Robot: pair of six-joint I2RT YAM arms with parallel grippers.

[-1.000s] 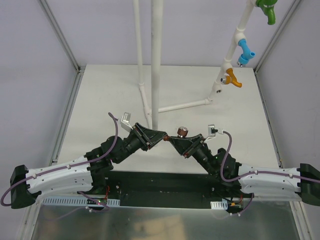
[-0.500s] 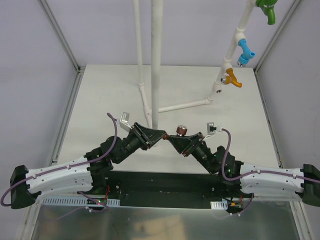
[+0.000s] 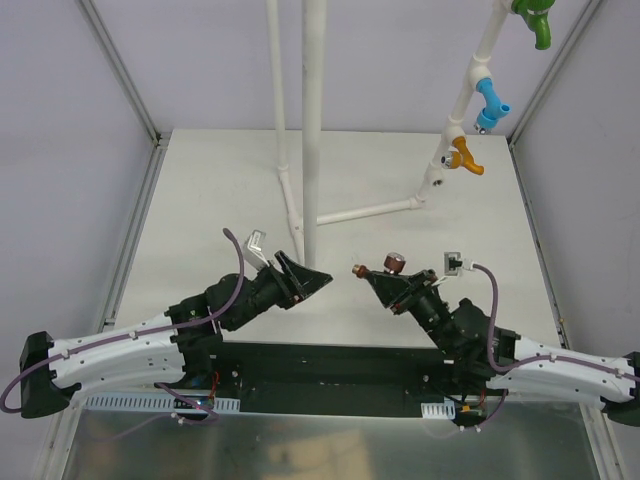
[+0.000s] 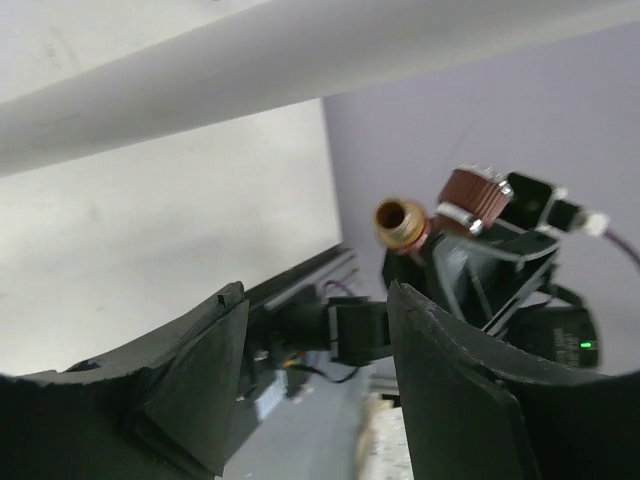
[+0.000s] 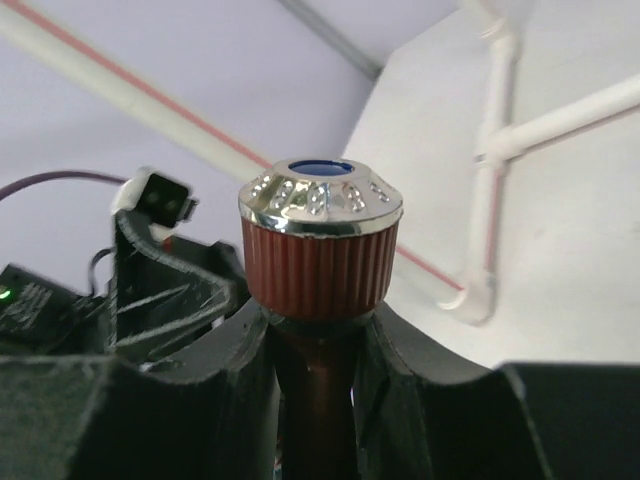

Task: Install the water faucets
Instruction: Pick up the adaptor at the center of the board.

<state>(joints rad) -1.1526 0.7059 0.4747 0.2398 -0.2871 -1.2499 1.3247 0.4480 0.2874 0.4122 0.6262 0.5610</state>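
My right gripper (image 3: 376, 276) is shut on the stem of the brown faucet (image 3: 394, 263), just under its ribbed knob (image 5: 320, 255). In the right wrist view the right gripper (image 5: 320, 345) has both pads against the stem. My left gripper (image 3: 318, 277) stands open a short way left of it, with nothing between its fingers (image 4: 200, 370). The left wrist view looks at the brown faucet (image 4: 470, 198) and its threaded brass end (image 4: 399, 225). Orange (image 3: 466, 156), blue (image 3: 490, 100) and green (image 3: 535, 22) faucets sit on the slanted white pipe (image 3: 462, 95) at the back right.
A white PVC frame stands behind the grippers, with a thick upright pipe (image 3: 314, 120), a thinner one (image 3: 277, 100) and a floor piece (image 3: 370, 211) to an elbow. Metal rails (image 3: 125, 80) edge the white table (image 3: 200, 200).
The two grippers were tip to tip around the brown faucet. Now the left gripper has opened, and the right gripper has moved right with the faucet.
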